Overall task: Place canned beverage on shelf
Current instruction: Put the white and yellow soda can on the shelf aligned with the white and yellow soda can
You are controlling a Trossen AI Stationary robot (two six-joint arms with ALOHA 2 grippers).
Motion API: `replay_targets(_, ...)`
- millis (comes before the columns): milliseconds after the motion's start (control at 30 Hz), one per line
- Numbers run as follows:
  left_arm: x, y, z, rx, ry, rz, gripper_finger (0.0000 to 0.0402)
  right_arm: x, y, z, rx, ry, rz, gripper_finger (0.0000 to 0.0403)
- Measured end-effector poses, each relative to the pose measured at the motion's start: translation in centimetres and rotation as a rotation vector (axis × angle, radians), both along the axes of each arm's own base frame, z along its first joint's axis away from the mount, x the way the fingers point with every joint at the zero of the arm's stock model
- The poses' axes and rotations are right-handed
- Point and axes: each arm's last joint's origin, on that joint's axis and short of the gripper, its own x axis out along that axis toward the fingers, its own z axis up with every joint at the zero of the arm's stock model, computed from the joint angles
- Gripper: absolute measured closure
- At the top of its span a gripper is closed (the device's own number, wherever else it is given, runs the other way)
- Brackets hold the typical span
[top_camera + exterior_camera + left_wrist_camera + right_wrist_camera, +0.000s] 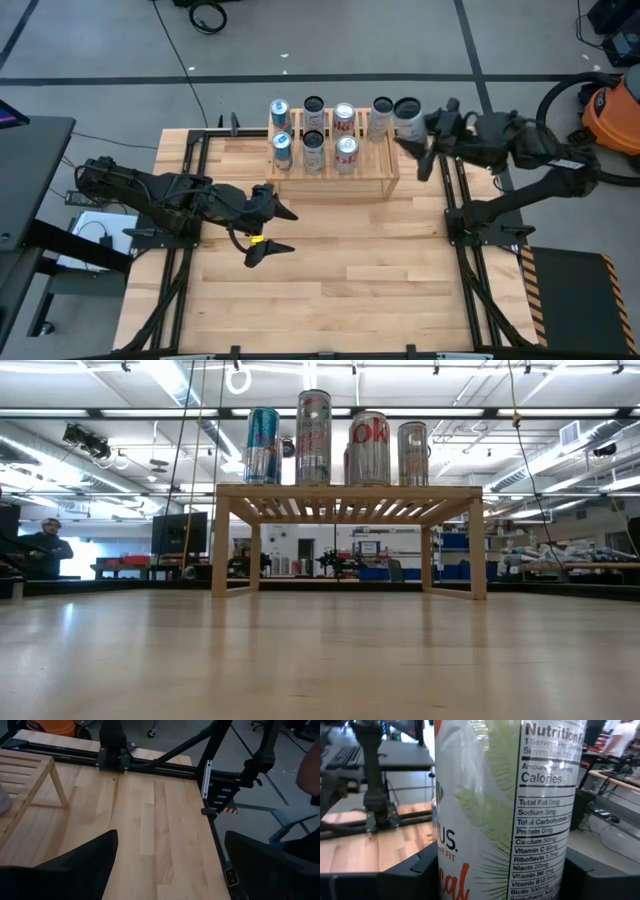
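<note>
Fingers of the right gripper were clamped on a tall white beverage can with a pale palm-leaf print and a nutrition label, held just past the right end of the low light-wood slatted shelf at the far side of the plank desk. Seven other cans stood upright in two rows on the shelf's slats. Well apart, near the desk's left-middle, the left gripper hovered with its fingers spread and empty.
</note>
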Motion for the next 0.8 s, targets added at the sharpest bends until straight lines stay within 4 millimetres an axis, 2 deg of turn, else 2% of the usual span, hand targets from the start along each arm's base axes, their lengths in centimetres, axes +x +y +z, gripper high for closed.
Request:
replay_targets(133,0.0,0.0,0.0,0.001,0.000,0.001,0.0033,-1.6,-0.4,0.3,-0.014,-0.026,-0.008,0.0146)
replay_targets(300,0.1,0.3,0.0,0.002,-0.001,0.016,0.0033,-3.2,-0.9,-1.3,-0.023,-0.035,-0.033,0.0146)
replay_targets(500,0.3,1.2,0.0,-0.001,-0.001,0.056,0.0033,-3.9,-1.0,-5.0,-0.010,-0.096,0.033,0.0146)
replay_targets(800,0.5,1.7,-0.1,0.000,0.001,0.074,0.0033,-2.8,-1.4,-11.7,-0.008,-0.203,0.029,0.0140)
